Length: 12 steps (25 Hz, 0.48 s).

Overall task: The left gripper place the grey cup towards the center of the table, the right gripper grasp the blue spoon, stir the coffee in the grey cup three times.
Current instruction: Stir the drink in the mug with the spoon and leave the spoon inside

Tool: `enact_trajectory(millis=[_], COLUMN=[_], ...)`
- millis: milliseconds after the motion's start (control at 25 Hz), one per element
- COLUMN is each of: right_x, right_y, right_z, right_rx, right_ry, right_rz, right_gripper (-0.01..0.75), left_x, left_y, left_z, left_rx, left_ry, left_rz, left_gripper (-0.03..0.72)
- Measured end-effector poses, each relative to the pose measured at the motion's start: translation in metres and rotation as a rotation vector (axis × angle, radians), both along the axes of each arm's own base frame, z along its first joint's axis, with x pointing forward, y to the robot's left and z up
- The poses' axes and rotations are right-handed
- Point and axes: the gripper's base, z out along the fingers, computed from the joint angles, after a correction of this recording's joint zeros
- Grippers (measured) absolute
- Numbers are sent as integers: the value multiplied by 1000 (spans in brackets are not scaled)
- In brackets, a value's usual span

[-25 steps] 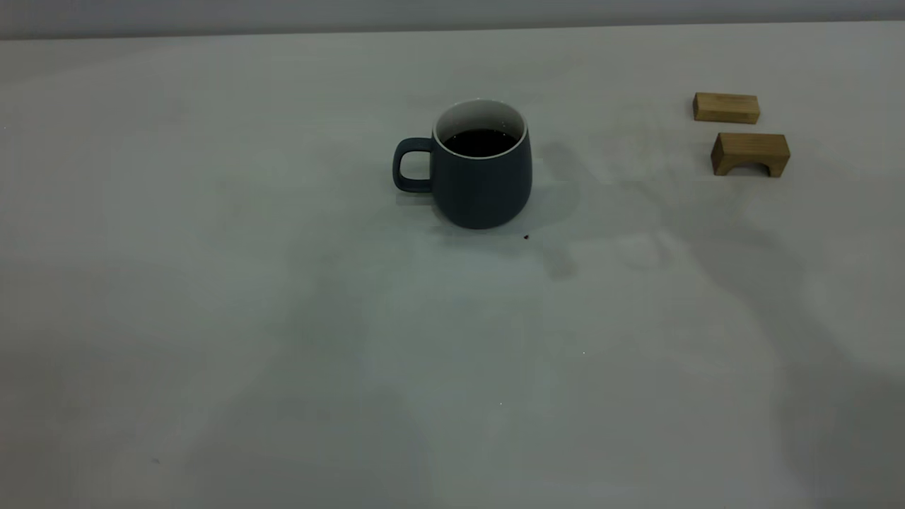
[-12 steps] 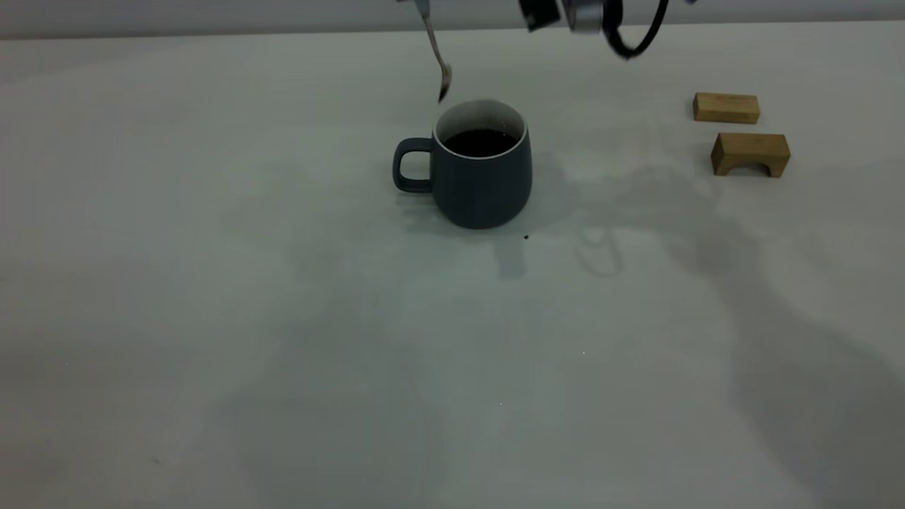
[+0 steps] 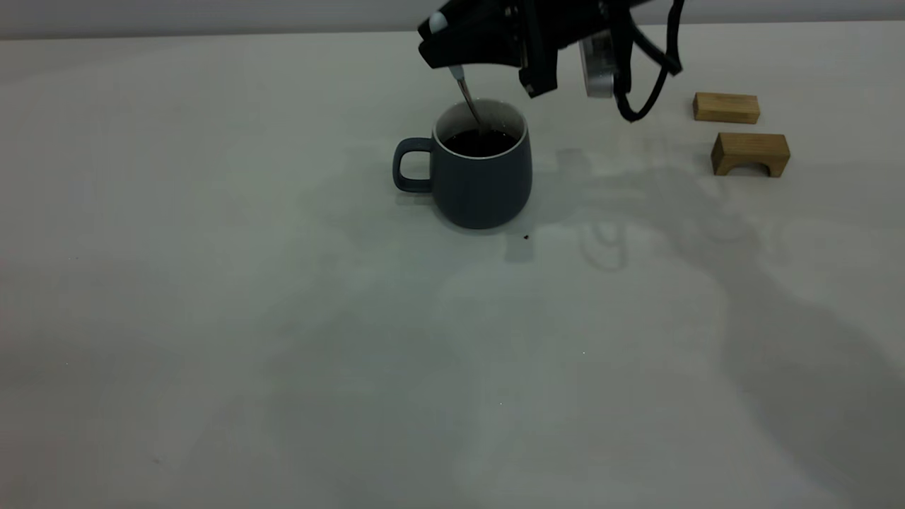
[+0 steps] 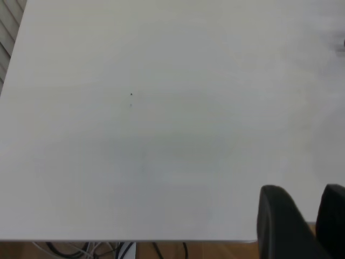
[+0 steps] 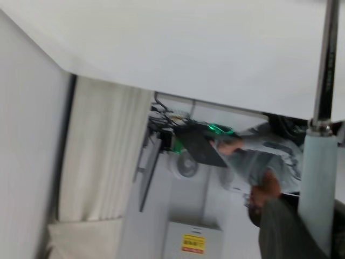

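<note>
The grey cup [image 3: 482, 185] stands upright near the middle of the table [image 3: 212, 318], its handle toward the left, with dark coffee [image 3: 479, 143] inside. Just above it hovers my right gripper [image 3: 444, 44], shut on the pale handle of the blue spoon [image 3: 466, 95]. The metal stem slants down past the rim and its bowl sits in the coffee. In the right wrist view the blue spoon [image 5: 319, 178] runs between the right gripper [image 5: 315, 240] fingers. My left gripper [image 4: 305, 213] is parked over the table's edge, open and empty, out of the exterior view.
Two wooden blocks lie at the far right: a flat block [image 3: 726, 107] and an arched block [image 3: 749, 153]. A tiny dark speck [image 3: 526, 237] sits in front of the cup. A person's hand [image 5: 263, 190] shows beyond the table edge.
My right gripper has come down into view with the spoon. The spoon's bowl has moved from above the cup's back-left rim down into the coffee. The cup has stayed put.
</note>
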Motion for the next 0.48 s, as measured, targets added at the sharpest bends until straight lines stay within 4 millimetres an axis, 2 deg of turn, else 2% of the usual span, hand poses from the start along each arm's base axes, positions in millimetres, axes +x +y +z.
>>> enact_trajectory(millis=[240,480], right_x=[8,9], right_y=[-13,-31], right_z=[-18,-19], right_rx=[-9,18], right_ry=[-22,79], right_rz=[-56,-77], right_gripper=[129,129], left_x=[0,0], left_y=[0,0], left_z=[0,0], left_rx=[0,0], left_ry=[0,0], left_rz=[0,0], left_gripper=[239,239])
